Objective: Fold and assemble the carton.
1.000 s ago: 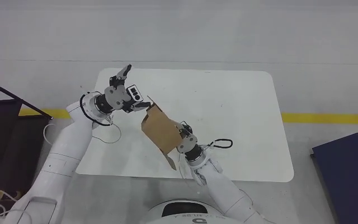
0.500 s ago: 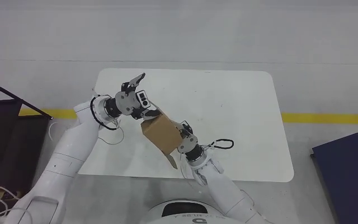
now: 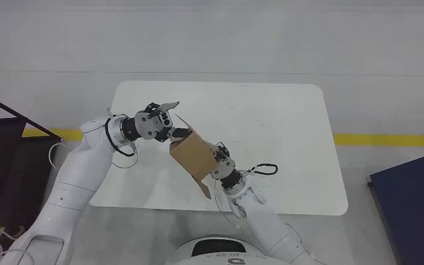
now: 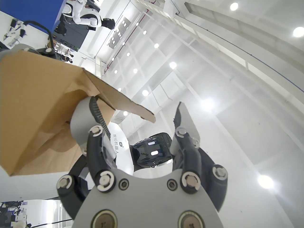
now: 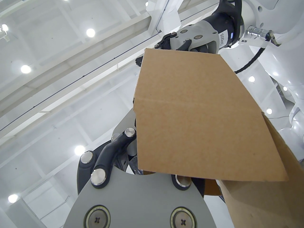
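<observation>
A brown carton (image 3: 191,157), partly opened, is held tilted above the white table (image 3: 278,126) near its front left. My right gripper (image 3: 216,161) is shut on the carton's near-right edge. In the right wrist view a carton panel (image 5: 194,124) covers most of that gripper, and one finger (image 5: 122,125) shows beside it. My left gripper (image 3: 171,119) is open at the carton's far-left end. In the left wrist view one left fingertip (image 4: 91,110) presses under a raised flap of the carton (image 4: 35,110), while the other finger (image 4: 184,119) stands free.
A yellow floor line (image 3: 381,140) runs beneath the table. A dark cart (image 3: 20,159) stands off the table's left edge and a blue panel (image 3: 404,192) lies at the right. The table's right half is bare.
My left gripper swung from pointing away down toward the carton, and its finger now touches the far flap. The carton shifted slightly in the right gripper's hold.
</observation>
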Available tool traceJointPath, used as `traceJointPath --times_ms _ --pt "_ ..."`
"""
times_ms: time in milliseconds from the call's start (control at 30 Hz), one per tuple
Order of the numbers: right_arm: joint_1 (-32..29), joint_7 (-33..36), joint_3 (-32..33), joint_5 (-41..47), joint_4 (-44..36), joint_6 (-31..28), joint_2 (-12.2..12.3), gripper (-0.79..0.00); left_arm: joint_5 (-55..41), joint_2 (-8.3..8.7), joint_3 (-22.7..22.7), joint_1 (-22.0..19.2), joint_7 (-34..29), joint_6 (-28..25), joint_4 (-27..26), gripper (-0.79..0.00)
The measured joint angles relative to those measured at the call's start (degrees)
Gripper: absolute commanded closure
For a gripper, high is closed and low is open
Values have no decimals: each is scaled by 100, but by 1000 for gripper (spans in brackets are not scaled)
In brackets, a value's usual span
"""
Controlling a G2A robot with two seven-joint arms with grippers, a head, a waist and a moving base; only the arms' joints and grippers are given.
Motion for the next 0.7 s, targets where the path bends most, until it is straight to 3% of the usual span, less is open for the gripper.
traceJointPath --times_ms 300,700 --pt "9 67 85 -52 -27 -166 6 0 -57 164 99 33 147 146 -105 -154" --pt "-78 186 221 -83 -113 -271 31 0 -22 398 396 -67 268 267 -206 -157"
